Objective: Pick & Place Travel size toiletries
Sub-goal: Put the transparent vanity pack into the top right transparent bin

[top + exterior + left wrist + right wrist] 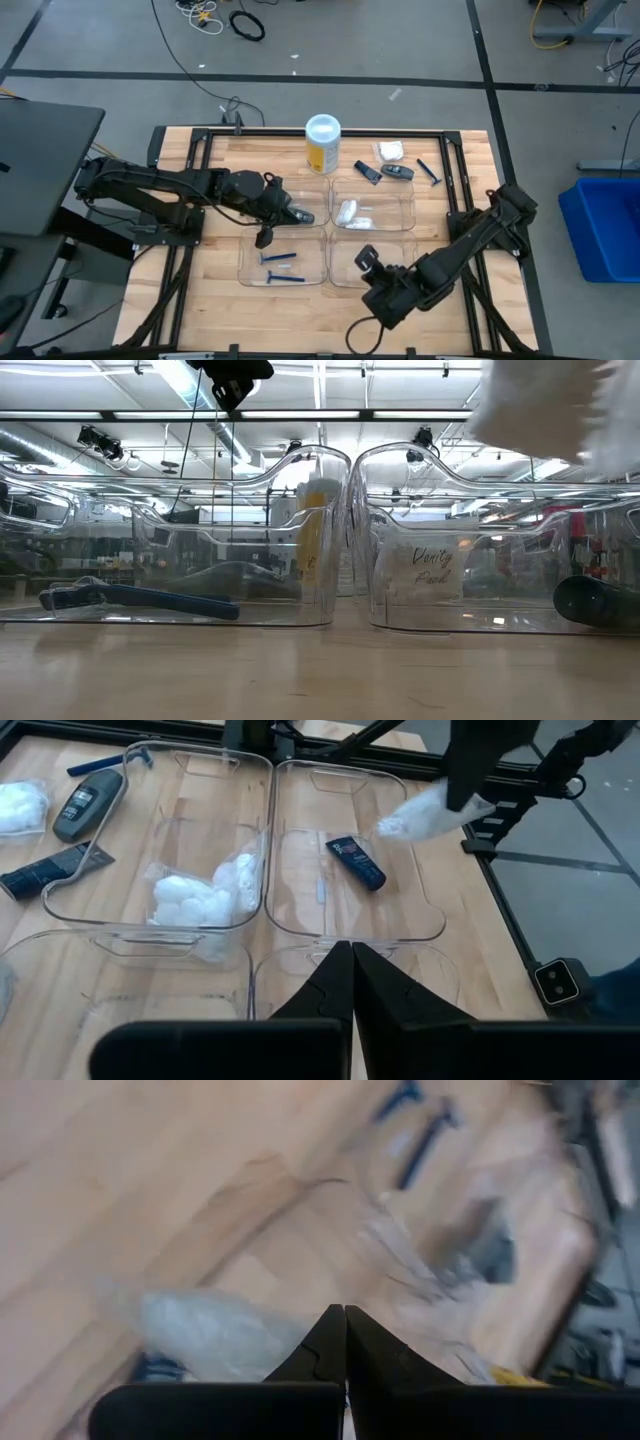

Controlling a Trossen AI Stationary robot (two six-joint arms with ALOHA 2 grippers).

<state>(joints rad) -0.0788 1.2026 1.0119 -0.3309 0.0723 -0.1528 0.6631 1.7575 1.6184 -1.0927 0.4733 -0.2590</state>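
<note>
The right hand (367,258) was clamped on a white packet (425,815), holding it in the air above the right tray (340,240) nearer the surface's front edge. A dark tube (356,862) already lay in that tray. The left hand (303,216) hung closed and empty over the middle of the four trays, waiting.

This looked like the carrying step: the packet was lifted and clear of everything, not yet set down. Other packets (200,900) sat in the neighbouring tray (372,183), toward the canister (322,143) edge, and razors (280,275) filled the left front tray, so the sorting seemed to go by kind. If so, the next move called for shifting the packet over the wall into the packet tray, lowering it inside the rim, and only then opening the fingers. A loose packet (390,152), stick (398,172), tube (366,171) and razor (430,172) waited by the canister edge.
</note>
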